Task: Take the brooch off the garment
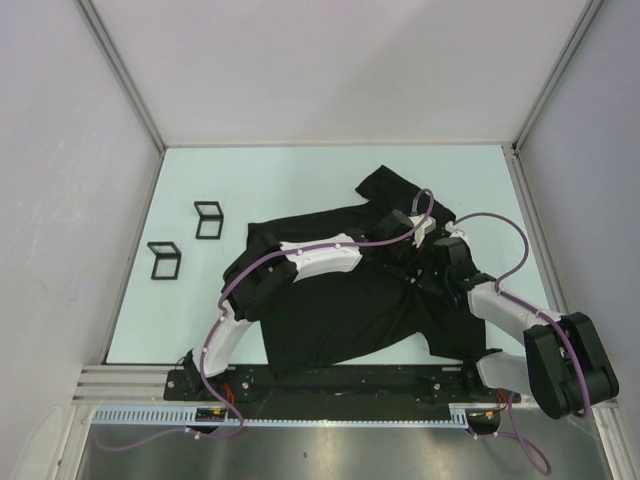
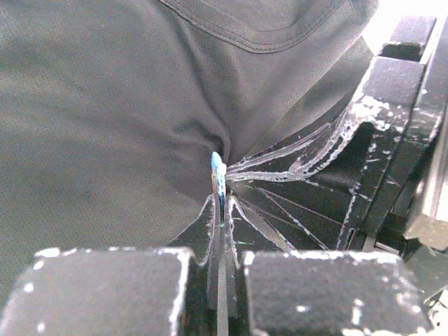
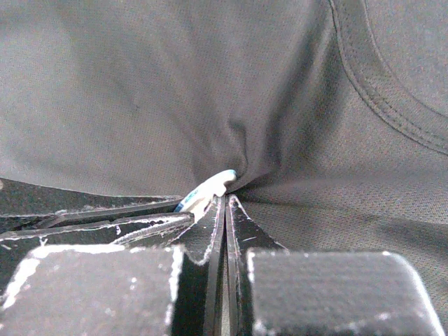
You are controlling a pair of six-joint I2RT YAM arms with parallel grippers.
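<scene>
- At the tips of the left gripper (image 2: 222,222), the brooch (image 2: 218,180) stands edge-on, clamped between the closed fingers, on the garment (image 2: 105,140) near its collar seam.
- The right gripper (image 3: 225,210) is closed too, pinching puckered black cloth just beside the brooch.
- Only the top view shows the whole garment spread on the table (image 1: 300,180), with both arms meeting near its collar; the brooch is barely visible there.
- Two black wire frames (image 1: 208,220) stand on the table, well apart from the garment.
</scene>
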